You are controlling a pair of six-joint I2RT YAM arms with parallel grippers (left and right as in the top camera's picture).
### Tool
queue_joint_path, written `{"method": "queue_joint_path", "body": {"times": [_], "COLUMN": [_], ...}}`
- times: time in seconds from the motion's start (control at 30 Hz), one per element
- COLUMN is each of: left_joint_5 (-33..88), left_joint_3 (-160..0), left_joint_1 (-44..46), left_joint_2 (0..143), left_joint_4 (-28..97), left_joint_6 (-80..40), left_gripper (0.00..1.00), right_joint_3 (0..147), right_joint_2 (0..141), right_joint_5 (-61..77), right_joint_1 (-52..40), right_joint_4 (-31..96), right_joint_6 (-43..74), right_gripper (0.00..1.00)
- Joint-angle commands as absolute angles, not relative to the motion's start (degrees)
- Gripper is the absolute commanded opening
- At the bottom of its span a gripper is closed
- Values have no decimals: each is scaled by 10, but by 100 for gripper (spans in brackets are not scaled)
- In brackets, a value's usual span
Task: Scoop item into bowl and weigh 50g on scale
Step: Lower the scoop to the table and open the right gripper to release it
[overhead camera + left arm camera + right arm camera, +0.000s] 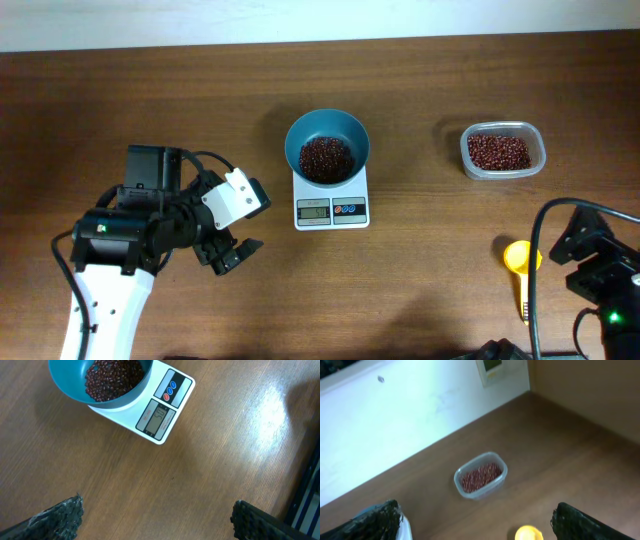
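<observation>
Wooden desk (150,90): teal bowl (300,135) of beans (325,158) on scale (331,210), toward far edge. Left gripper (232,253), right gripper (477,519): jaws apart, empty. Likely step: weight check. Next: read display (159,416), adjust with yellow scoop (518,258).

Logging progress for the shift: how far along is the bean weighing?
Done: beans sit in the bowl on the scale. In hand: nothing; left gripper and right gripper are open, yellow scoop lies on the table. Left: confirming 50g; the display is unreadable here.
</observation>
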State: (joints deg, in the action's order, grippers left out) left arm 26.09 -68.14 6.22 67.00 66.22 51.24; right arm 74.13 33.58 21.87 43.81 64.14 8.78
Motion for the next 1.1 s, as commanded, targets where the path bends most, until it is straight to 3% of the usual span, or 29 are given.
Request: {"method": "queue_joint_path", "body": {"times": [0.0, 0.23, 0.47, 0.8, 1.07], "left_joint_5": [261, 261, 261, 261, 261], "left_joint_3": [-681, -681, -681, -681, -681], "left_joint_1": [58, 58, 58, 58, 58], "left_joint_2": [666, 666, 666, 666, 666], "left_joint_4": [661, 661, 661, 661, 661], "left_joint_6": [517, 517, 517, 517, 517], "left_gripper": [99, 99, 99, 99, 99], "right_joint_3": [741, 739, 690, 372, 181], "right_joint_2": [338, 336, 251, 7, 2], "right_joint_5": [223, 237, 151, 139, 102], "right_joint_1": [435, 431, 326, 212, 110], "right_joint_4": [660, 741, 710, 455, 231], "right_joint_6": [82, 27, 14, 24, 35], "right_gripper": [99, 98, 99, 99, 99]}}
